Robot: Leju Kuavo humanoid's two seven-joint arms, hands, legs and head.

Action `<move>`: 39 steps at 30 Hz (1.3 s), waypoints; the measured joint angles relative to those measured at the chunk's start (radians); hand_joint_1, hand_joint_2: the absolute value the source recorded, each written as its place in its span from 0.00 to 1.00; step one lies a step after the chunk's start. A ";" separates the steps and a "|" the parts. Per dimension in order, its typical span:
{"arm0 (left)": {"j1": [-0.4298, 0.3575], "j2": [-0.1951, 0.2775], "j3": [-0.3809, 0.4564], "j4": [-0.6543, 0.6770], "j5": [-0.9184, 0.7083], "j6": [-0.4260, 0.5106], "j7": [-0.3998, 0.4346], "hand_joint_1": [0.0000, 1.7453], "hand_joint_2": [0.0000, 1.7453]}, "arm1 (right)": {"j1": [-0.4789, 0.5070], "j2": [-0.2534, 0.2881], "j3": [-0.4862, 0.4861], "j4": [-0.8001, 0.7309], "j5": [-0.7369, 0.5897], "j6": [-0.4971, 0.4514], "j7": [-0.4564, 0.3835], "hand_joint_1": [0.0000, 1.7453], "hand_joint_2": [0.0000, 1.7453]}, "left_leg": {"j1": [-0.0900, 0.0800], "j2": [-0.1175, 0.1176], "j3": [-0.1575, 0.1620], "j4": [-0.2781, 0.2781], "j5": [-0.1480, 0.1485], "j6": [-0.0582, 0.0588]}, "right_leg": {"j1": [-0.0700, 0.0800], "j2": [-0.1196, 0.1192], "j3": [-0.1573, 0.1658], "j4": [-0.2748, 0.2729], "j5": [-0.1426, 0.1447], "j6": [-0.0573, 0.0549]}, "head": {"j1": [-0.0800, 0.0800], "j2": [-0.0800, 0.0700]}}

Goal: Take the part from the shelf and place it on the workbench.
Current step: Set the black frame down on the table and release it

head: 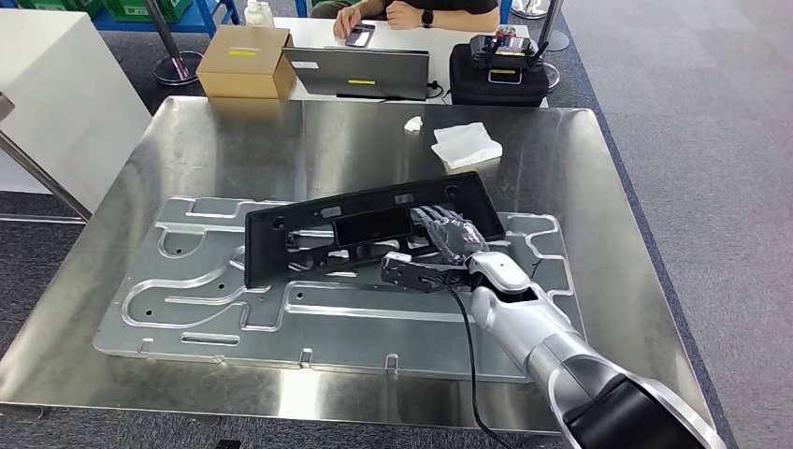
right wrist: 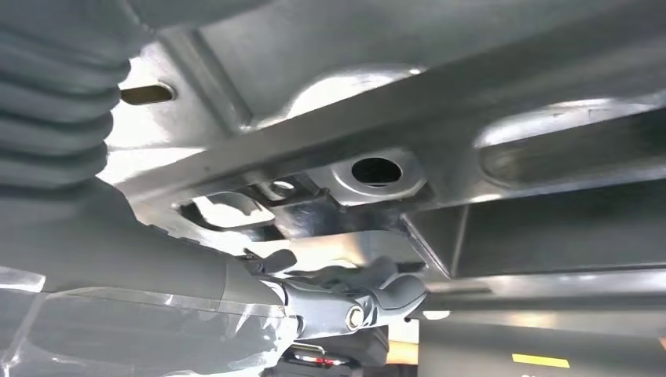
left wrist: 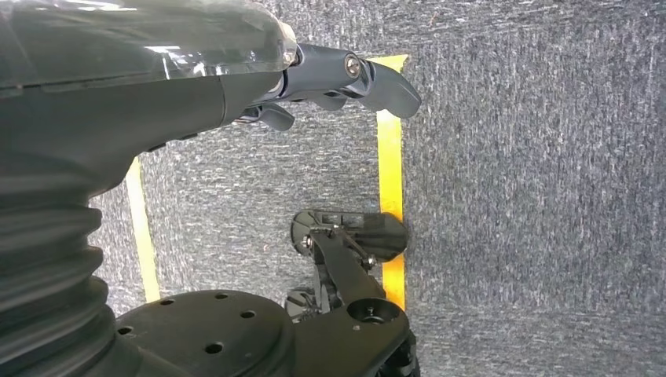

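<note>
Black part (head: pixel 365 229) lying tilted across metal plate (head: pixel 187 309) on steel worktop (head: pixel 598 187), centre frame. Right robot hand (head: pixel 439 248) open over part's right end. Left robot hand (left wrist: pixel 345 78) hanging over carpet, fingers curled, holding nothing.

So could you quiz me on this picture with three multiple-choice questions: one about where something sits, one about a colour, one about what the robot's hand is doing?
1. Where does the black part lie?
A. on the silver plate on the workbench
B. on the cardboard box
C. on the carpet

2. What colour is the folded cloth?
A. red
B. white
C. green

3. What is the right hand doing?
A. hanging beside the body
B. gripping the laptop
C. held open over the black part

Answers: 1 A, the part rests across the plate. 2 B, it is plainly white. 3 C, its fingers are extended over the part.
</note>
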 joint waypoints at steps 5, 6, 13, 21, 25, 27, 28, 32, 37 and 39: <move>0.000 -0.001 0.000 0.000 -0.004 0.000 -0.002 0.00 1.00 | 0.000 -0.002 0.000 0.001 -0.001 0.001 -0.002 0.00 0.00 | 0.000 0.000 0.000 0.000 0.000 0.000 | 0.000 0.000 0.000 0.000 0.000 0.000 | 0.000 0.000; 0.000 -0.002 0.000 0.000 -0.005 0.000 -0.003 0.00 1.00 | 0.000 -0.002 0.000 0.002 -0.002 0.002 -0.003 0.00 0.00 | 0.000 0.000 0.000 0.000 0.000 0.000 | 0.000 0.000 0.000 0.000 0.000 0.000 | 0.000 0.000; 0.000 -0.007 0.000 0.000 -0.008 -0.003 -0.009 0.00 1.00 | -0.001 -0.002 0.000 0.003 -0.003 0.009 -0.004 0.00 0.00 | 0.000 0.000 0.000 0.000 0.000 0.000 | 0.000 0.000 0.000 0.000 0.000 0.000 | 0.000 0.000; -0.001 -0.009 0.000 -0.002 -0.005 -0.014 -0.016 0.00 1.00 | -0.002 -0.002 0.000 0.007 -0.002 0.010 -0.002 0.00 0.00 | 0.000 0.000 0.000 0.000 0.000 0.000 | 0.000 0.000 0.000 0.000 0.000 0.000 | 0.000 0.000; -0.001 -0.011 0.006 -0.002 0.017 -0.026 -0.028 0.00 1.00 | -0.005 -0.002 0.000 0.008 -0.002 -0.009 -0.013 0.00 0.00 | 0.000 0.000 0.000 0.000 0.000 0.000 | 0.000 0.000 0.000 0.000 0.000 0.000 | 0.000 0.000; -0.001 -0.012 0.015 -0.002 0.028 -0.033 -0.034 0.00 1.00 | -0.011 -0.002 0.000 0.007 -0.003 -0.027 -0.032 0.00 0.00 | 0.000 0.000 0.000 0.000 0.000 0.000 | 0.000 0.000 0.000 0.000 0.000 0.000 | 0.000 0.000; 0.000 -0.012 0.019 -0.002 0.032 -0.036 -0.036 0.00 1.00 | -0.014 -0.002 0.000 0.004 -0.006 -0.036 -0.046 0.00 0.00 | 0.000 0.000 0.000 0.000 0.000 0.000 | 0.000 0.000 0.000 0.000 0.000 0.000 | 0.000 0.000; 0.000 -0.012 0.032 -0.002 0.035 -0.035 -0.039 0.00 1.00 | -0.021 0.002 0.000 -0.049 -0.040 -0.058 -0.119 0.00 0.00 | 0.000 0.000 0.000 0.000 0.000 0.000 | 0.000 0.000 0.000 0.000 0.000 0.000 | 0.000 0.000; 0.000 -0.012 0.043 -0.002 0.029 -0.035 -0.045 0.00 1.00 | -0.021 0.022 0.012 -0.167 -0.068 -0.051 -0.145 0.00 0.00 | 0.000 0.000 0.000 0.000 0.000 0.000 | 0.000 0.000 0.000 0.001 0.000 0.000 | 0.000 0.000; 0.000 -0.012 0.044 -0.003 0.028 -0.035 -0.049 0.00 1.00 | -0.021 0.031 0.025 -0.200 -0.073 -0.042 -0.143 0.00 0.00 | 0.000 0.000 0.000 0.000 0.000 0.000 | 0.000 0.000 0.000 0.001 0.000 0.000 | 0.000 0.000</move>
